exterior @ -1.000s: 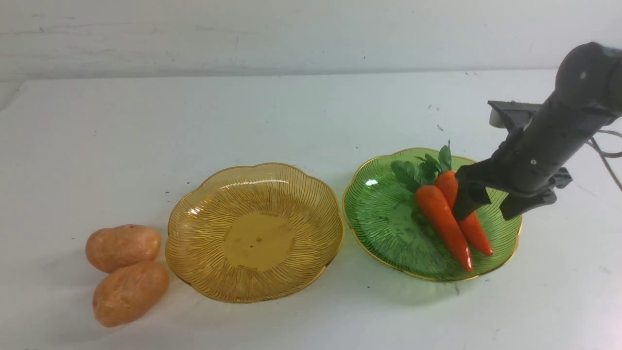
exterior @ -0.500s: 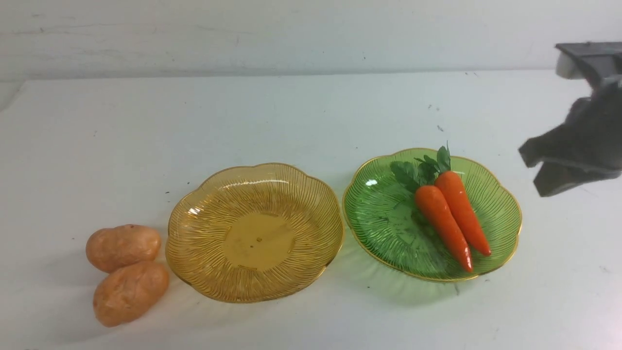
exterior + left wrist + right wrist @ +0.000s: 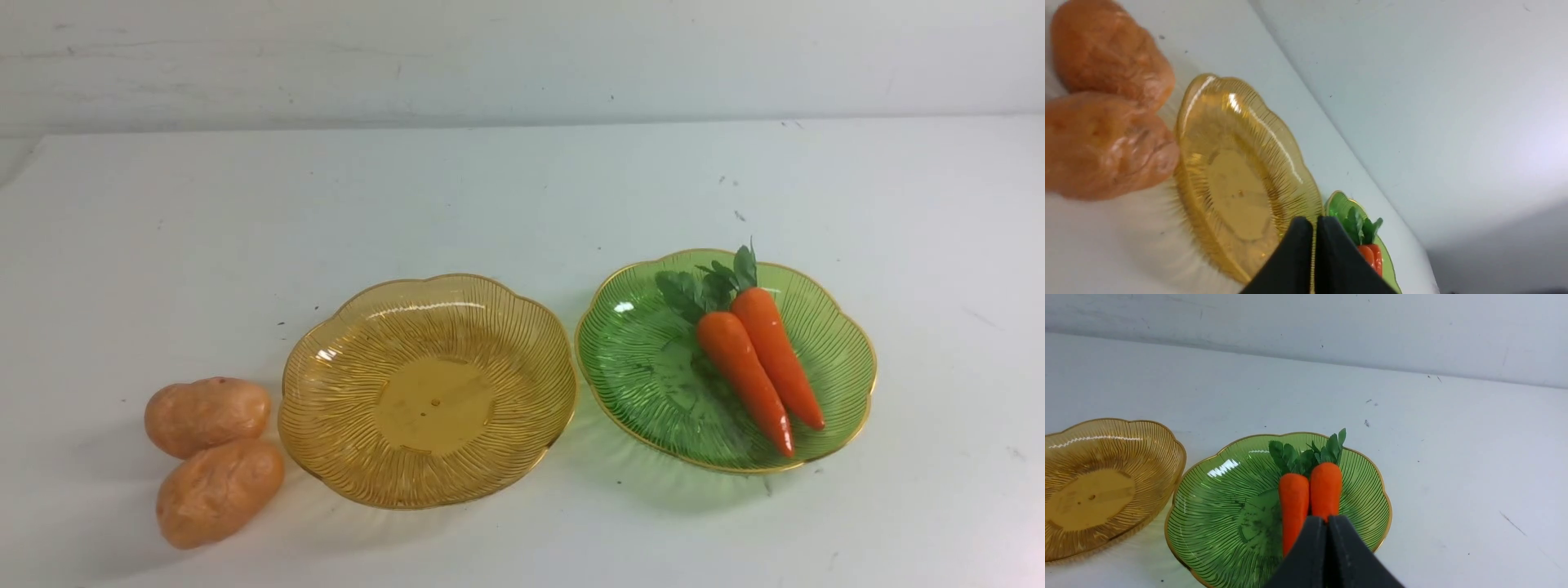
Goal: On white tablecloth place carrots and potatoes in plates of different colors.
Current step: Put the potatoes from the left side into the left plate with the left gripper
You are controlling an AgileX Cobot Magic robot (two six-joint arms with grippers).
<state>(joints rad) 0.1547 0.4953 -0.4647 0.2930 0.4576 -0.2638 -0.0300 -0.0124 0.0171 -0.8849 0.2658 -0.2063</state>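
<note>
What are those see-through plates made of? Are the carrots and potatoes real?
The ribbed see-through amber plate and green plate look like glossy plastic, maybe glass: they glint and let light through. The two orange carrots look like smooth plastic toys, too even for real ones. The two tan oval potatoes have dull, wrinkled skin; probably toys too, material unclear.

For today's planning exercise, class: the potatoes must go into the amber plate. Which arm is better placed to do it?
Left. The potatoes lie at the robot's left, beside the amber plate, close before the left claw. The right claw faces the carrots in the green plate.
</note>
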